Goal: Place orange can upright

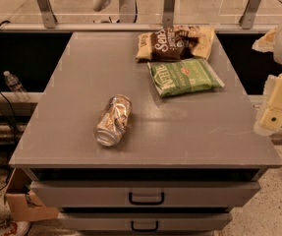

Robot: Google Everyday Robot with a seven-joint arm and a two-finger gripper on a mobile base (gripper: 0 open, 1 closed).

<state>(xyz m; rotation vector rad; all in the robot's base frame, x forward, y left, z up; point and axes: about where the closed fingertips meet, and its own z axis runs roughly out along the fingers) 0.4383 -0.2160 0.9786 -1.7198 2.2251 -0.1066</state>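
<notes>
The orange can point(113, 120) lies on its side on the grey table top point(189, 132), left of the middle, its silver end toward the front edge. It is shiny with pale swirly markings. My gripper point(277, 107) is at the far right edge of the view, beyond the table's right edge, well away from the can. Only pale cream parts of it show, and nothing shows in it.
A brown chip bag point(175, 42) and a green chip bag point(184, 76) lie at the back right of the table. Two drawers point(145, 194) sit below the top. A water bottle point(14, 85) lies on the left, a cardboard box point(25, 200) on the floor.
</notes>
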